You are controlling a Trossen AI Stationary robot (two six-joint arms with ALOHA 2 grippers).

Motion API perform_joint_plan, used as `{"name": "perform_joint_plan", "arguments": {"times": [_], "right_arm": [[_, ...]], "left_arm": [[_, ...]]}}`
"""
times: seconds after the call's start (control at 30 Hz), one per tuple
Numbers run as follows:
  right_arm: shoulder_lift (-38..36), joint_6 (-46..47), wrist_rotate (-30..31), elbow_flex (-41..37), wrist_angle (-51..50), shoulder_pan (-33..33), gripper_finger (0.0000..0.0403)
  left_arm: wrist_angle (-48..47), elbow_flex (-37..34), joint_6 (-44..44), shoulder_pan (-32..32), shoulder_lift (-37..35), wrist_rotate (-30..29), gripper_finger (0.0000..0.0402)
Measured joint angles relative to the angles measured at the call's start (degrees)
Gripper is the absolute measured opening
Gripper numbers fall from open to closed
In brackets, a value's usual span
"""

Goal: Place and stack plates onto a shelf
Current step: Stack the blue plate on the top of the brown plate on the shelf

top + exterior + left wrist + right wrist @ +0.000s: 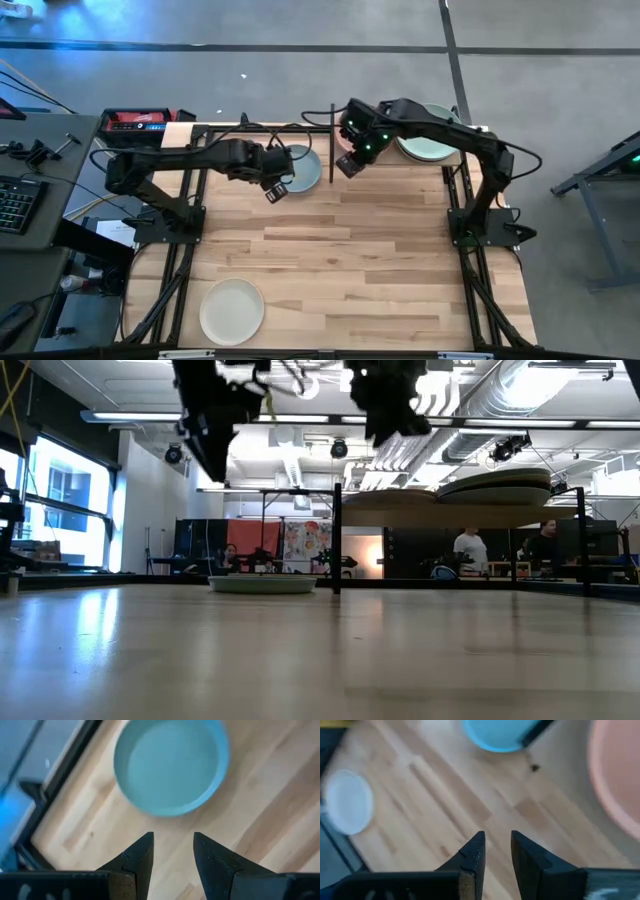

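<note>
Slatted wooden table [340, 240], concrete floor [300, 80] around, seemingly workshop behind.

You won't find any text, label, brand, number or sign here that can be read. The red case [137, 121] beside the table's far left corner carries some small markings on its top, but they are too tiny to make out. In the low view, the colourful poster [307, 545] on the far wall of the room shows shapes only, no letters you could read.
</note>
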Motion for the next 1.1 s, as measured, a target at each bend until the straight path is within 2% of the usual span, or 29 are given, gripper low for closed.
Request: {"name": "perform_joint_plan", "arguments": {"times": [0.23,0.53,0.93,1.1], "right_arm": [[-2.51,3.91,2.54,5.05,-0.08,5.85,0.0071],[-2.66,4.25,6.62,8.85,-0.06,10.92,0.0071],[-2.61,-0.32,7.01,8.79,-0.72,10.55,0.0071],[-2.57,-3.25,6.99,8.74,-0.94,9.35,0.0071]], "left_arm": [[1.33,-6.42,-7.21,4.91,0.02,4.41,0.0129],[11.19,-13.99,-9.75,11.10,0.04,10.11,0.0129],[23.47,-17.50,-14.55,19.51,0.80,15.61,0.0129],[23.57,-17.82,-14.87,22.57,4.13,16.49,0.0129]]}}
